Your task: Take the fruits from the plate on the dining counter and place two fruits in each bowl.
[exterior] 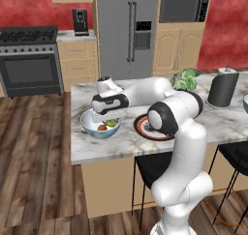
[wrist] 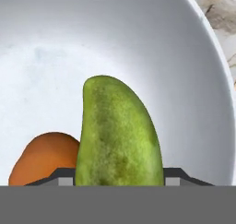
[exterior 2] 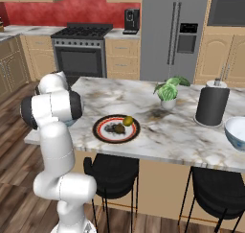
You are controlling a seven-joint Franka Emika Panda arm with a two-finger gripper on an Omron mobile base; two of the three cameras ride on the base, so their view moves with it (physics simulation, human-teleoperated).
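End effector: the white arm's dark two-finger end effector (exterior: 107,119) hangs right over the near bowl, its fingers clamped on either side of the green fruit, with the jaws closed to about the fruit's width.

Green fruit: the elongated, mottled green fruit (wrist: 119,135) sits between the finger tips in the hand view, inside the bowl's white hollow; in the left base view it shows as a green spot (exterior: 111,123) just under the hand.

Orange fruit: the small round orange fruit (wrist: 44,157) lies on the bowl floor, just beside the green one; whether they touch cannot be told.

Near bowl: the deep round bowl, white inside and pale blue-grey outside (exterior: 87,126), stands on the left part of the desk, just beside the plate.

Plate: the flat round plate with black rim, red ring and patterned white centre (exterior 2: 100,131) rests near the front edge of the desk.

Fruits on the plate: a small yellow-green fruit (exterior 2: 128,121) sits toward the plate's far right rim, and a dark brown fruit (exterior 2: 115,128) lies at its middle, close beside it.

Second bowl: another bowl of the same kind (exterior 2: 233,132) stands at the right end of the desk, well apart from the plate.

Desk: the white-grey veined marble desk on its tan wooden base (exterior 2: 158,136) carries it all.

Other things: a small leafy green plant in a white pot (exterior 2: 168,91) and a tall dark cylinder on a stand (exterior 2: 211,106) stand toward the back.
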